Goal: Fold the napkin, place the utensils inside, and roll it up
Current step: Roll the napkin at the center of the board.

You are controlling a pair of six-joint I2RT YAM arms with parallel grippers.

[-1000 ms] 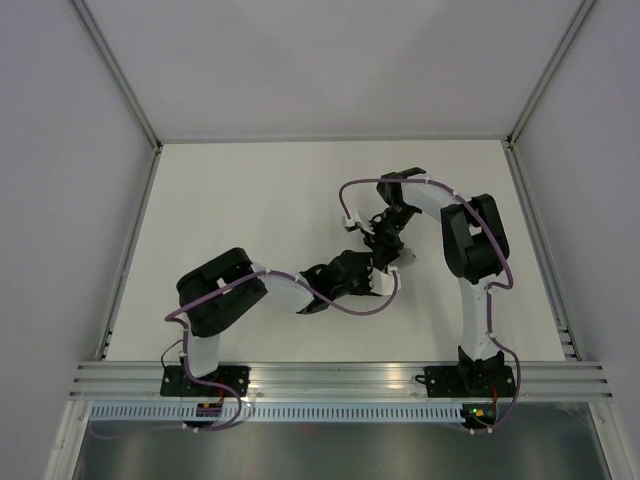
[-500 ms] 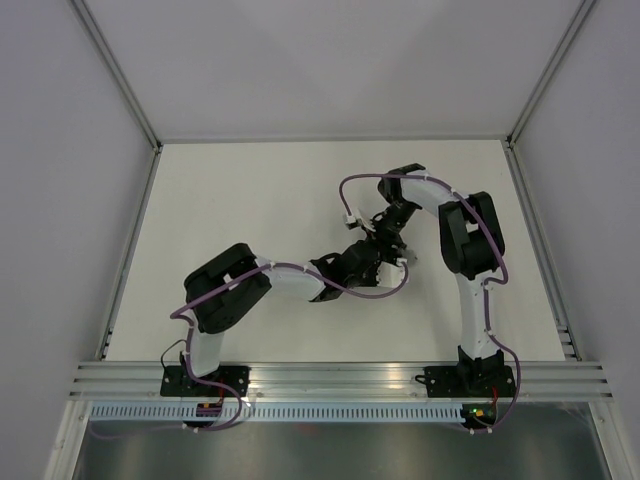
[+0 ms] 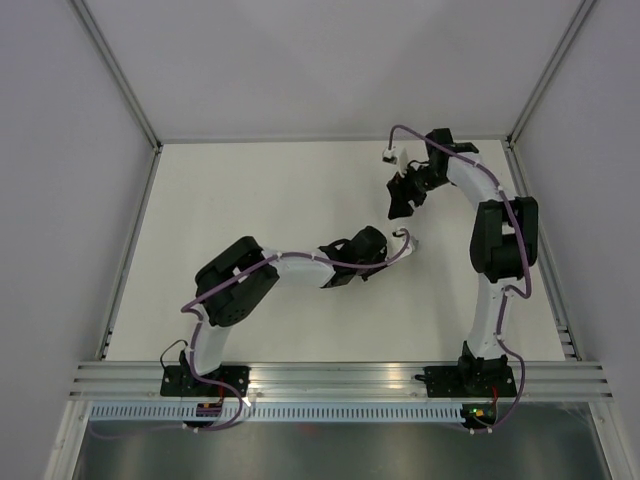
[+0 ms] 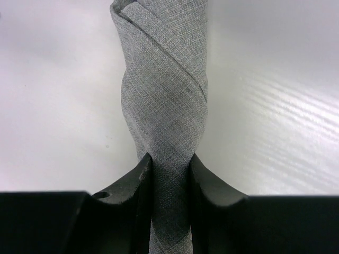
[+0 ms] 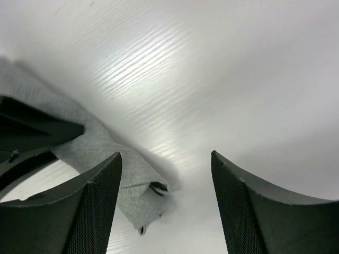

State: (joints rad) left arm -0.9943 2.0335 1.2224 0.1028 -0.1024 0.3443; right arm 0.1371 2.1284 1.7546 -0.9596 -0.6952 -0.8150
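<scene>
The grey napkin (image 4: 164,95) is rolled into a tight twisted tube lying on the white table. My left gripper (image 4: 170,159) is shut on the middle of the roll, and the rest stretches away from it. In the top view the left gripper (image 3: 383,247) sits mid-table with the roll's pale end (image 3: 405,240) sticking out to its right. My right gripper (image 3: 397,208) is open and empty, raised behind the roll. In the right wrist view the right gripper (image 5: 166,156) is clear of the roll. The fork is hidden.
The white table (image 3: 250,220) is fenced by metal rails at the left, right and near edges. Grey walls stand on all sides. The left arm's fingers (image 5: 32,137) show at the left of the right wrist view.
My right gripper has pulled away from the roll and the left gripper, moving up and toward the far right corner. The left gripper has shifted slightly right, still holding the roll.
</scene>
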